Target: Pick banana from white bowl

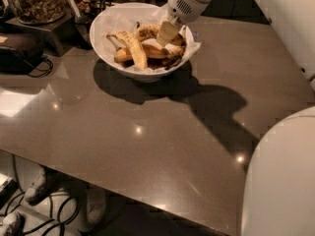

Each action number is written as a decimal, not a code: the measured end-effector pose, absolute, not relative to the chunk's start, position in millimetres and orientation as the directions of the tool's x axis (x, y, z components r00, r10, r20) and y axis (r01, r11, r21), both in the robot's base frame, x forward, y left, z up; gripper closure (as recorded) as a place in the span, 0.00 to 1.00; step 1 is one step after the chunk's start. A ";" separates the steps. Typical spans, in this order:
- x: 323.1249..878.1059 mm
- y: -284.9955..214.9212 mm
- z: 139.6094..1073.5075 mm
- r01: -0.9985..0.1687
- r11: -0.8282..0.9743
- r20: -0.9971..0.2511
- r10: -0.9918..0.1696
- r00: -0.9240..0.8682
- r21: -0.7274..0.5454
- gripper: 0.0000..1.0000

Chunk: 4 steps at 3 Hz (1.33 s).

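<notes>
Grey-brown tabletop fills the view. At its back left stands one jar of nuts, with one dark corded device beside it. Next comes the single white bowl, paper-lined, holding at least three bananas; the pile hides any exact count. A paler banana lies toward the front left. The speckled banana lies at the back of the bowl, not yet lifted out. One pincer sits inside the bowl's right side, right against that fruit; I cannot tell whether it is spread or pinching. By my reading the reach is made, while the lift out is left.
</notes>
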State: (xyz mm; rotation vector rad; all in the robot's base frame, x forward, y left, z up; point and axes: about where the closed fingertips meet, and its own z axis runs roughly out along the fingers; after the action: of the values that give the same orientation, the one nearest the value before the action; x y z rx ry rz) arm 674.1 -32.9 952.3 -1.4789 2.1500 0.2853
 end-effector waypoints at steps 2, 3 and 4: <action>661.5 -46.2 953.9 -0.904 0.417 -0.551 -0.777 -0.304 -0.089 1.00; 647.1 -49.0 969.5 -0.886 0.451 -0.571 -0.757 -0.317 -0.105 1.00; 623.9 -53.8 982.2 -0.866 0.488 -0.597 -0.729 -0.334 -0.111 1.00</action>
State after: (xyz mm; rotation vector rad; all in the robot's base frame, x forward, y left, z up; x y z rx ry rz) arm 623.9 -53.8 982.2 -1.3085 2.1474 0.3023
